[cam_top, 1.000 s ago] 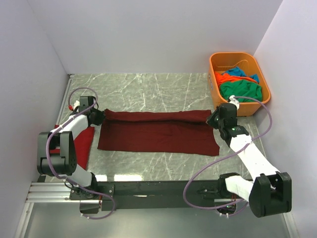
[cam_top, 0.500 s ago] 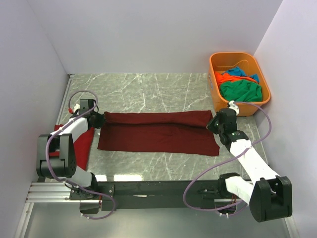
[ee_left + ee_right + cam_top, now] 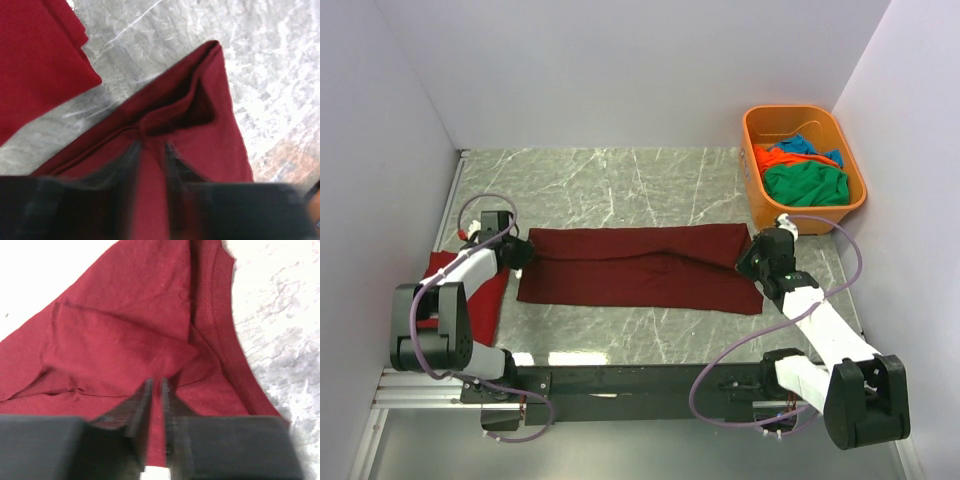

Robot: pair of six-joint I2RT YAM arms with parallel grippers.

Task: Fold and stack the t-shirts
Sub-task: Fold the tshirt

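The dark maroon t-shirt (image 3: 638, 268) lies spread across the middle of the marble table, its far edge folded over toward the front. My left gripper (image 3: 523, 252) is opening at its left end; the left wrist view shows maroon cloth (image 3: 200, 130) through the gap between the fingers. My right gripper (image 3: 748, 256) is shut on its right end; the right wrist view shows cloth (image 3: 130, 330) between the nearly closed fingers. A bright red t-shirt (image 3: 485, 290) lies folded at the table's left edge, also in the left wrist view (image 3: 35, 55). Green, orange and blue shirts (image 3: 805, 180) sit in the tub.
The orange plastic tub (image 3: 785, 116) stands at the back right corner by the wall. Walls close in the table on the left, back and right. Bare marble (image 3: 620, 175) lies behind the maroon shirt and a strip (image 3: 620, 330) in front of it.
Both grippers have moved toward the table's front, drawing the folded far edge of the maroon shirt further over the lower layer. The fold now lies lower and flatter.
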